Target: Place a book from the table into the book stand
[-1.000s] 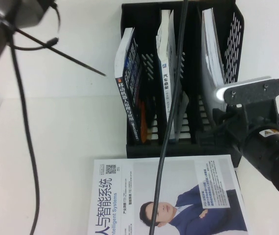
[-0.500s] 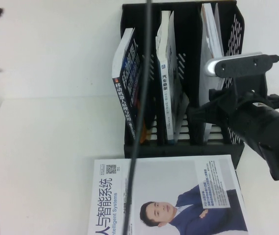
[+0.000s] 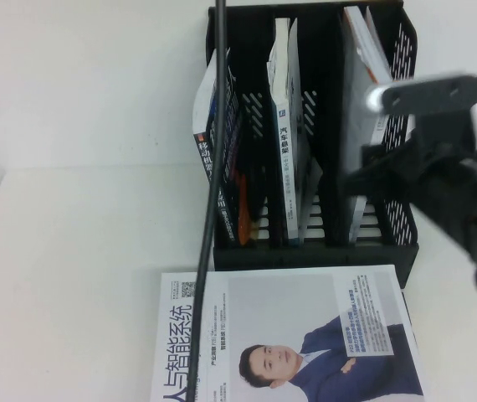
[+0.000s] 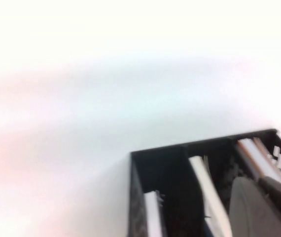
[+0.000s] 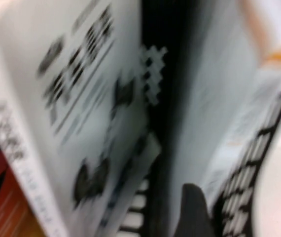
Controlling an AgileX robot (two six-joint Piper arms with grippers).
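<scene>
White-covered book (image 3: 293,339) lay flat on the table (image 3: 79,268), just in front of the black stand (image 3: 393,251). Right gripper (image 3: 364,176) hovered at the stand's right slot; finger state unclear. Left gripper out of sight.

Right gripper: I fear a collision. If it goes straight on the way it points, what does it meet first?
Probably the book in the stand's right slot; the right gripper sits right at it, though depth is unclear. The left gripper isn't visible.
</scene>
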